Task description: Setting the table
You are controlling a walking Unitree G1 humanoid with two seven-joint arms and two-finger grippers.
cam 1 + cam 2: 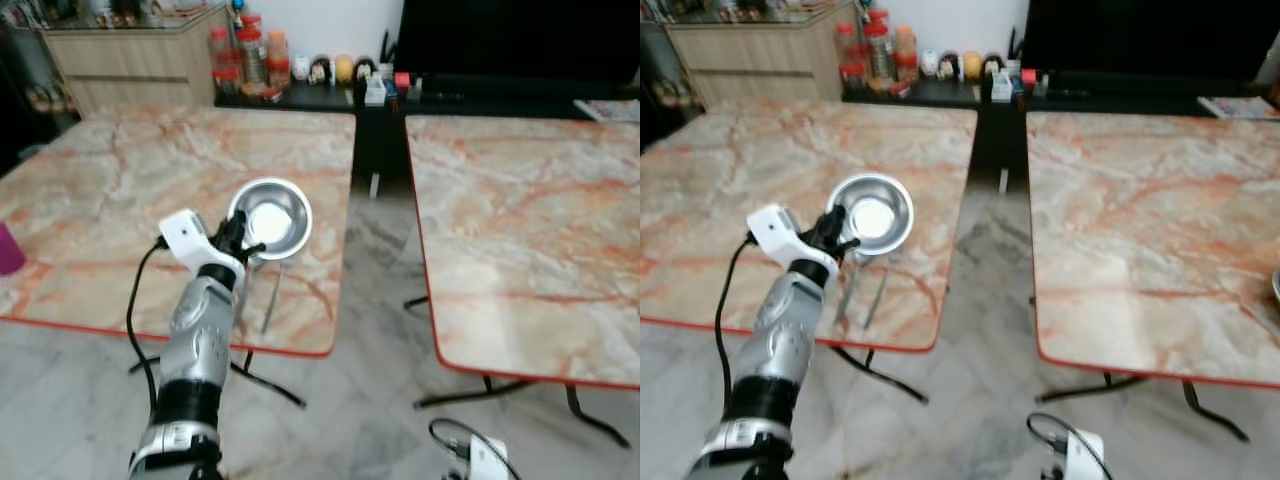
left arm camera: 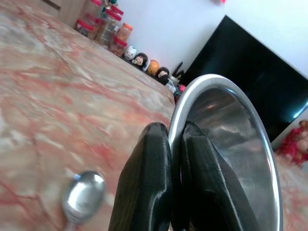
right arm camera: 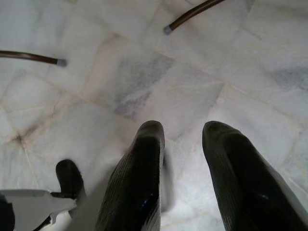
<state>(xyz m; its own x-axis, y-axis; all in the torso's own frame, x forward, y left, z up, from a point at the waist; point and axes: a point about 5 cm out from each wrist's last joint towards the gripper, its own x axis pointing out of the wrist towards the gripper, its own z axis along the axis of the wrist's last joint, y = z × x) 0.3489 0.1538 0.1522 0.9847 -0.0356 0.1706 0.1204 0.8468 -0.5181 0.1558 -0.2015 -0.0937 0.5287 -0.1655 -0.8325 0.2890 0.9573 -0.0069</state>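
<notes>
Steel bowl point(image 1: 270, 217): 1, shiny, round, centre-left of the head view, over the near right part of the left marble table point(image 1: 120, 190). Tilted in the wrist view, rim pinched between the 2 fingers point(image 2: 149, 178) of the left gripper point(image 1: 240, 243), which are clamped together on it.

Cutlery: 2 long metal pieces on the left table just below the bowl, near the table's front edge. One, a spoon point(image 2: 84, 196), lies bowl-end up beside the gripper in the left wrist view; the other, a thin utensil point(image 1: 271, 297), cannot be identified further.

Left arm point(image 1: 200, 340): silver, rising from the lower left of the frame to the bowl, with a black cable looping beside it.

Right gripper point(image 3: 180, 139): hanging low over the pale tiled floor point(image 3: 144, 72), its 2 fingers apart, nothing between them.

Right marble table point(image 1: 530, 230): 1, red-edged, right half of the frame, separated from the left table by a gap of floor.

Background, top of frame: red-lidded jars point(image 1: 245, 55) and small figurines point(image 1: 330, 68) on a dark shelf; a wooden cabinet point(image 1: 130, 60) at upper left.
</notes>
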